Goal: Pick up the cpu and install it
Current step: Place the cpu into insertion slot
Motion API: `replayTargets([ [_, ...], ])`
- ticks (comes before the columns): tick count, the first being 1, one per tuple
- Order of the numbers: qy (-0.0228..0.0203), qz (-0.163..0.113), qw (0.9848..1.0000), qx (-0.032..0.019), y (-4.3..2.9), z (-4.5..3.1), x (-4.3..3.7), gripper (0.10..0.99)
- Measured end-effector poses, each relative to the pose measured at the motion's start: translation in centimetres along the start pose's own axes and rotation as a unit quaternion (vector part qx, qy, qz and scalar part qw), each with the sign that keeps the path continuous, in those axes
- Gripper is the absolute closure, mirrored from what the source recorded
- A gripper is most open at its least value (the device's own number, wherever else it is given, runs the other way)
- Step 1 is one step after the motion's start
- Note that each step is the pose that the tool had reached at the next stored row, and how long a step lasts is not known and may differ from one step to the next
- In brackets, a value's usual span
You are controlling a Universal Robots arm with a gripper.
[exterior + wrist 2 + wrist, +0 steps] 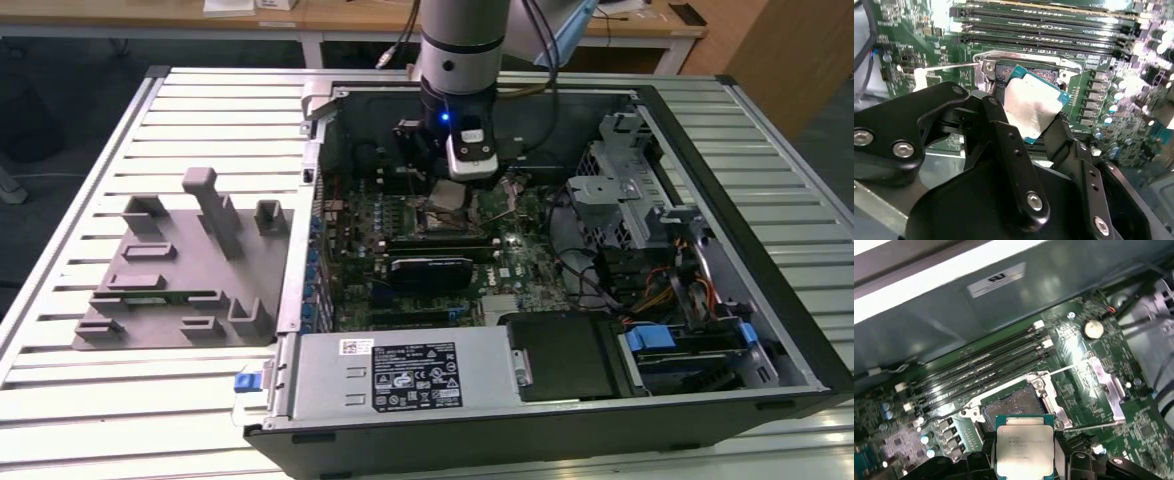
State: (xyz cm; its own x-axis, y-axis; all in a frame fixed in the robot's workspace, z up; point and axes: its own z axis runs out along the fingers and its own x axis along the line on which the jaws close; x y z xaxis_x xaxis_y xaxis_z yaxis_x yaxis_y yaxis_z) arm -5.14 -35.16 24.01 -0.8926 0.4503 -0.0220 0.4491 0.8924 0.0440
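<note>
The cpu, a flat square chip with a silvery top and a green edge, is clamped between the black fingers of my gripper. In the first wrist view the cpu hangs just above and beside the open black-framed socket, apart from it. The socket's metal load plate is swung open to one side. In the exterior view my gripper reaches down into the open computer case over the socket on the green motherboard.
A grey plastic fixture tray lies on the slatted table at the exterior view's left. Inside the case are memory slots, a coin battery, the power supply, a drive cage and loose cables.
</note>
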Motion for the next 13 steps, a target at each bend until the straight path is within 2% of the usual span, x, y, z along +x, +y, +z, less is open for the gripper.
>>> replayTargets([
  [3, -0.0011, 0.026, 0.9997, 0.0005, 0.00, 0.02, 0.00, 0.545],
  [6, -0.0023, 0.053, 0.9986, 0.0011, 0.00, 0.03, 0.00, 0.545],
  [9, -0.0035, 0.079, 0.9969, 0.0017, 0.00, 0.05, 0.00, 0.545],
  [13, -0.0050, 0.113, 0.9936, 0.0025, 0.00, 0.06, 0.00, 0.545],
])
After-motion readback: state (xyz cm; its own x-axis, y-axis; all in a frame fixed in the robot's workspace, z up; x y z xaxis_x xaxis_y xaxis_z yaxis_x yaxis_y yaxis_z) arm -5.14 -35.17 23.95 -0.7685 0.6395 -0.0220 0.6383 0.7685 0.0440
